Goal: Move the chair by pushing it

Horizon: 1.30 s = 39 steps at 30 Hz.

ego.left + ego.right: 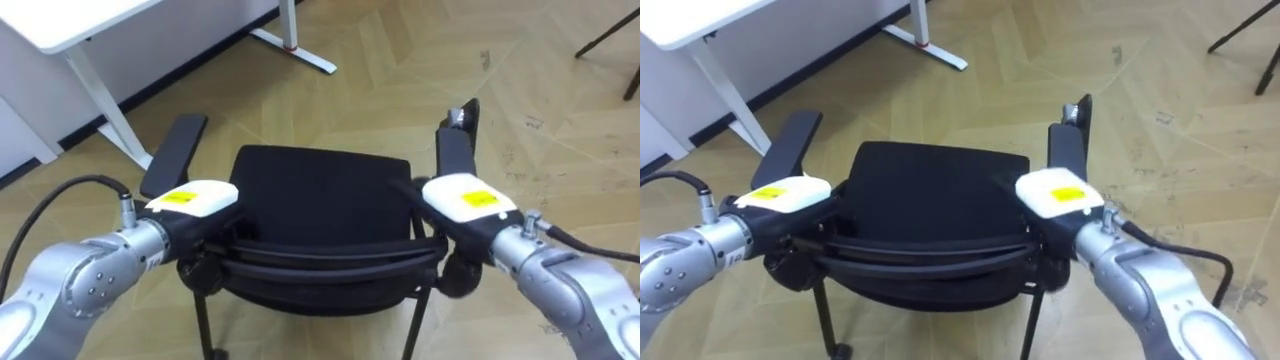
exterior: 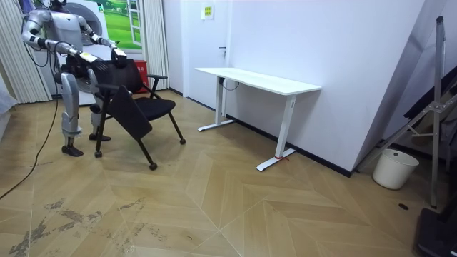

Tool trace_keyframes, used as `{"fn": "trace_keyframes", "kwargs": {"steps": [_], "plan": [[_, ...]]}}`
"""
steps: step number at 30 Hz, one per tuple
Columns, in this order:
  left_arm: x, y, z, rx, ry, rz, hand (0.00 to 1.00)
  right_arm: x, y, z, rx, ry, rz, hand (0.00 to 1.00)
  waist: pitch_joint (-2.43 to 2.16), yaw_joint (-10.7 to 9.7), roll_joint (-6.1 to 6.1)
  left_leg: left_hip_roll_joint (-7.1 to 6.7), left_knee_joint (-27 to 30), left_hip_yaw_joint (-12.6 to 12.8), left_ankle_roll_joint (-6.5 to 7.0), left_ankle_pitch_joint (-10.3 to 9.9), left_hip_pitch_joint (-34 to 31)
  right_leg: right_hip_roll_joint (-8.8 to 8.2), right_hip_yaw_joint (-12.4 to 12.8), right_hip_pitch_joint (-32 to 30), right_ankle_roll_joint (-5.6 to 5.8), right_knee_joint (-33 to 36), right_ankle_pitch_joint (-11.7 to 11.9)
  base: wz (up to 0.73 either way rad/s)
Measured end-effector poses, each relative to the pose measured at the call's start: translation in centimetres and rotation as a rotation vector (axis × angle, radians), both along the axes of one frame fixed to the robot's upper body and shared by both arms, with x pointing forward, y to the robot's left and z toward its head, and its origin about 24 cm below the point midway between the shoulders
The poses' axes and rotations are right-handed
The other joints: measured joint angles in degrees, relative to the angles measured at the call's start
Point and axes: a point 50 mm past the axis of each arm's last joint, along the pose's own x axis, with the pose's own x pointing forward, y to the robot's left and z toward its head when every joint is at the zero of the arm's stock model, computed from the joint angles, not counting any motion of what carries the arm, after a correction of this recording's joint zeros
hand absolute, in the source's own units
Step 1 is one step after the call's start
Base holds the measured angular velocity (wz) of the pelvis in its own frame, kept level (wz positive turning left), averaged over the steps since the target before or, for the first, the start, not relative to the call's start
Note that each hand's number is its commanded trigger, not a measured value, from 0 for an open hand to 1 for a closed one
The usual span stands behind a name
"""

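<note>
I have the chair (image 1: 320,195) directly in front of me, seat facing away. Open floor (image 1: 420,70) lies beyond it and to my right. The white desk (image 1: 70,25) stands ahead on my left, and its foot (image 1: 300,52) is well apart from the seat. My left hand (image 1: 200,212) and right hand (image 1: 455,200) sit at the two ends of the backrest's top rail. The fingers are tucked behind it, so I cannot tell whether they grip. The floor is scuffed herringbone wood. A white bucket (image 2: 395,168) stands by the far wall.
</note>
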Motion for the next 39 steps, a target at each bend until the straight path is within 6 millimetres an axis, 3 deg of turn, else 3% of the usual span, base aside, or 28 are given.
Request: {"fn": "trace_keyframes", "kwargs": {"steps": [4,8,12,18,27,31,34,39], "plan": [[-0.1,0.2,-0.4,-0.007,0.015,-0.003,1.0,-0.1,0.3,0.9,0.135,0.088,0.009,0.0,0.07,-0.57,-0.32,-0.11,-1.03,0.38,-0.13,0.14,1.69,-0.1,0.13,0.76,0.03,0.36,-0.03,-0.06],[-0.1,0.8,0.1,0.009,0.006,-0.014,1.0,0.3,2.3,5.7,0.294,0.036,0.154,0.0,0.6,-1.89,-1.98,0.08,-1.48,0.45,-0.42,0.41,2.14,0.09,0.47,0.78,0.12,0.58,-0.1,-0.04],[-0.1,0.9,0.2,0.019,0.0,-0.012,1.0,0.2,4.0,8.7,0.314,-0.015,0.292,0.0,-0.16,-2.13,-3.54,0.55,-1.07,0.5,-0.57,0.43,1.85,0.49,-0.13,0.84,0.02,0.21,-0.03,0.0],[-0.2,0.9,0.2,0.037,-0.004,-0.01,1.0,-1.1,5.0,10.4,0.299,-0.013,0.404,0.0,-0.12,-2.98,-3.34,0.61,-1.11,0.39,-0.62,0.45,1.82,0.56,-0.12,0.77,-0.06,0.27,0.03,0.0],[-0.3,0.1,-0.5,0.004,-0.003,0.009,1.0,-1.7,4.7,8.8,0.211,0.008,0.362,0.0,-0.04,-3.08,-2.17,0.68,-1.26,0.69,-0.69,0.5,2.11,0.62,-0.15,0.92,-0.06,0.28,0.03,0.0],[-0.3,-0.4,-0.9,-0.018,0.006,0.023,1.0,-1.8,4.5,8.0,0.192,0.023,0.329,0.0,-0.21,-3.09,-1.63,0.72,-1.33,0.61,-0.73,0.53,2.17,0.68,-0.04,1.04,-0.06,0.24,0.03,0.0],[-0.3,-0.9,-1.3,-0.02,0.002,0.026,1.0,-1.9,4.7,6.0,0.158,0.049,0.271,0.0,-0.24,-2.7,-1.37,0.7,-1.55,0.41,-0.78,0.56,2.69,0.7,-0.15,1.98,-0.05,-0.31,0.03,0.04],[0.2,-1.7,-1.3,-0.033,-0.017,0.015,1.0,-1.6,4.5,3.1,0.049,0.112,0.216,0.0,0.31,-1.51,-0.61,0.7,-1.28,0.09,-0.81,0.56,2.15,0.74,-0.14,2.06,-0.05,-0.78,0.03,0.01]]}}
